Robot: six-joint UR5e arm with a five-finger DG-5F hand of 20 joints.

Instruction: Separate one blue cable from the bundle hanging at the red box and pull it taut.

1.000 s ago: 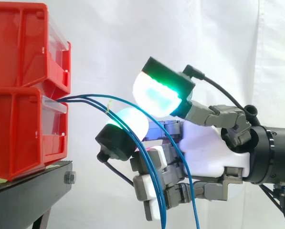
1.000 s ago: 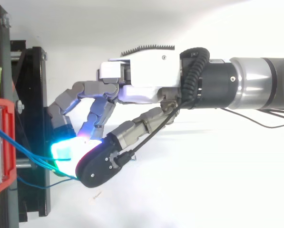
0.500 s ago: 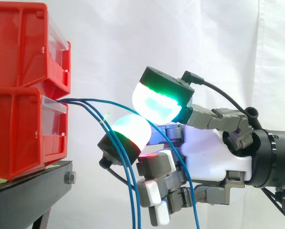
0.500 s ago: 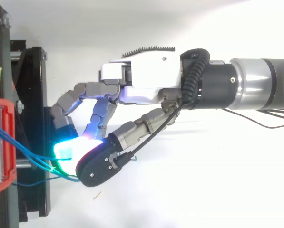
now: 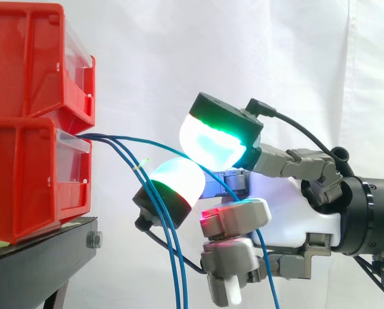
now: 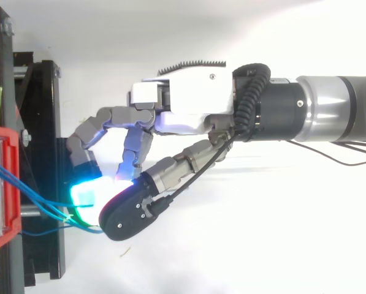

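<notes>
Pinched between glowing pads (image 5: pixel 211 138) of robot hand (image 5: pixel 288 206): one blue cable (image 5: pixel 140 137), right of red box (image 5: pixel 24 174). Thin, limp, light, probably slick. Hold firmly mid-span, clear of bundle (image 5: pixel 172 257) hanging left.

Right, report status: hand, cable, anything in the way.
Hand shut on one blue cable, pinched between glowing pads. Cable bowed from red box, not yet taut. Rest of bundle hangs clear below.

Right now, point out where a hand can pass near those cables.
Free: above the blue cables, between the upper red bin and the glowing pads; lower, between the black stand and the hanging strands. Crowded: from the lower red bin to the hand, which pinches one cable.
</notes>
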